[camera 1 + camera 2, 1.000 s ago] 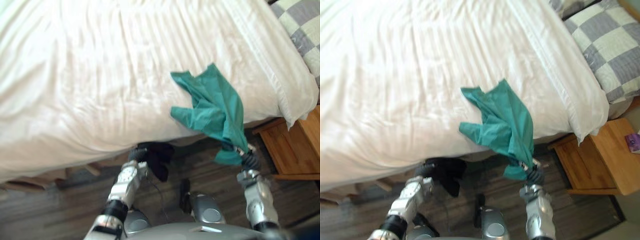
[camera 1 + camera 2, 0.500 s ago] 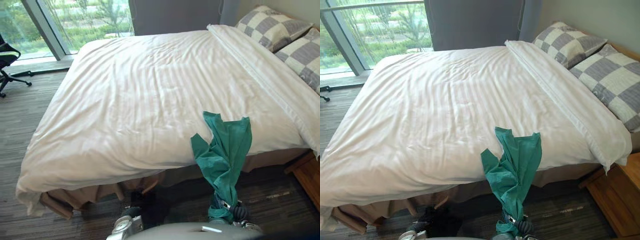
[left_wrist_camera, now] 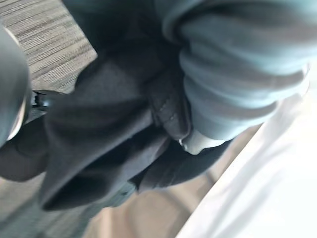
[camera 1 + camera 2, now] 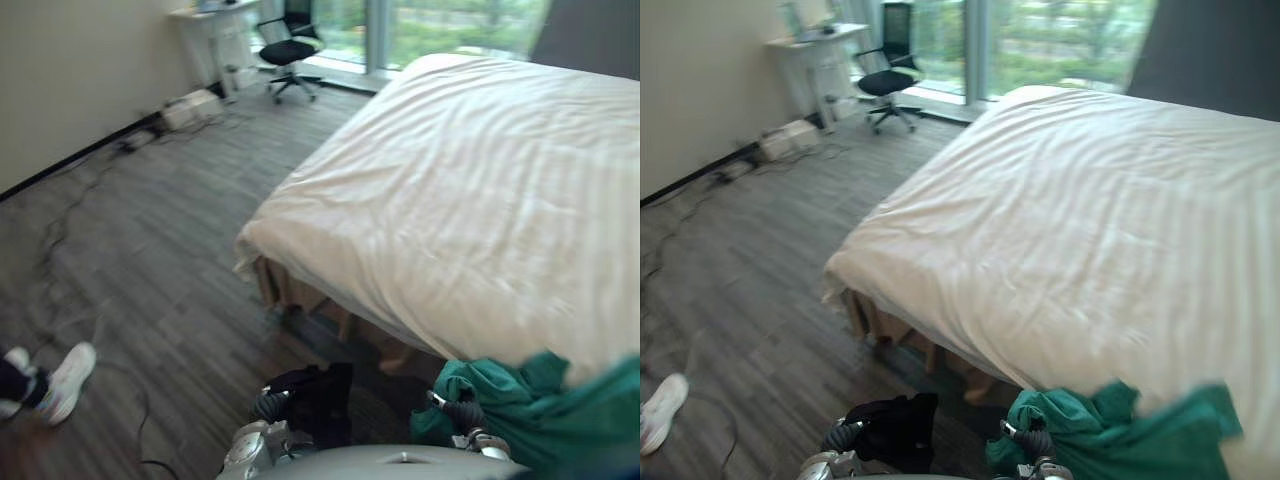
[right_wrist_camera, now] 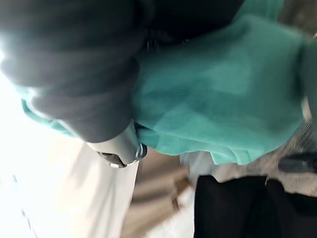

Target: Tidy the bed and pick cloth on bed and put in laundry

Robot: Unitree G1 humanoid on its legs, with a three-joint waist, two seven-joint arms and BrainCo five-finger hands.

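Two cloths carried at the hands, near side of the bed (image 4: 480, 190).
Green cloth (image 4: 530, 410) sits bunched over the right hand (image 4: 458, 414), near right, by the bed's edge. Black cloth (image 4: 318, 398) is wrapped about the left hand (image 4: 270, 405), above the floor (image 4: 150, 250). Each hand is closed on its cloth.

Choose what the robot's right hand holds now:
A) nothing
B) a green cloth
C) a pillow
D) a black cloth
B: the green cloth hangs bunched from the right hand, whose fingers are closed on it; the black cloth is in the left hand.
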